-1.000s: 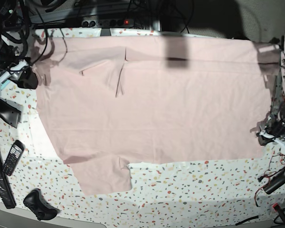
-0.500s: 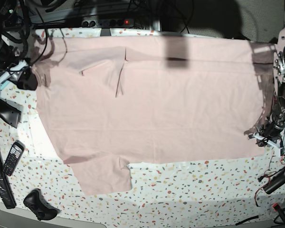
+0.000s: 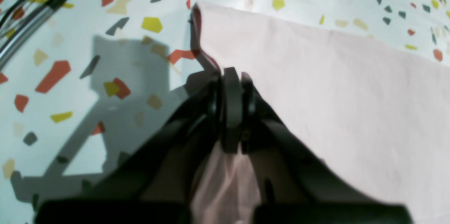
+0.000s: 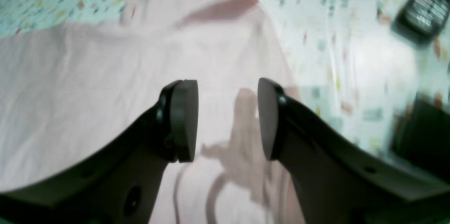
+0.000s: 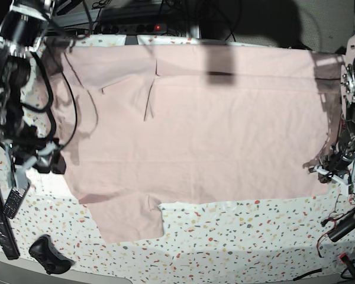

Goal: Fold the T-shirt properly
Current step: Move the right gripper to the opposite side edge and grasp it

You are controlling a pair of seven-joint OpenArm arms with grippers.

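Observation:
The pale pink T-shirt [image 5: 195, 130] lies spread flat, plain side up, over most of the speckled table [image 5: 254, 231]; one sleeve [image 5: 130, 219] points toward the front edge. At the shirt's near right corner my left gripper [image 5: 334, 167] pinches the fabric. In the left wrist view the left gripper [image 3: 232, 76] is shut on the T-shirt's [image 3: 334, 94] edge, which curls up between the fingers. My right gripper [image 5: 47, 160] hangs at the shirt's left edge. In the right wrist view the right gripper [image 4: 225, 83] stands open above the T-shirt [image 4: 88, 76], holding nothing.
A handset [image 5: 15, 198], a long black bar [image 5: 0, 222] and a black controller [image 5: 47, 254] lie on the table's front left. The handset [image 4: 422, 9] also shows in the right wrist view. Cables and a power strip [image 5: 130, 26] run along the back, and loose wires [image 5: 349, 219] hang at the right.
My right arm has swung from the shirt's far left corner down to its left edge, and its jaws have widened. The left gripper closed on the shirt's corner and has held since.

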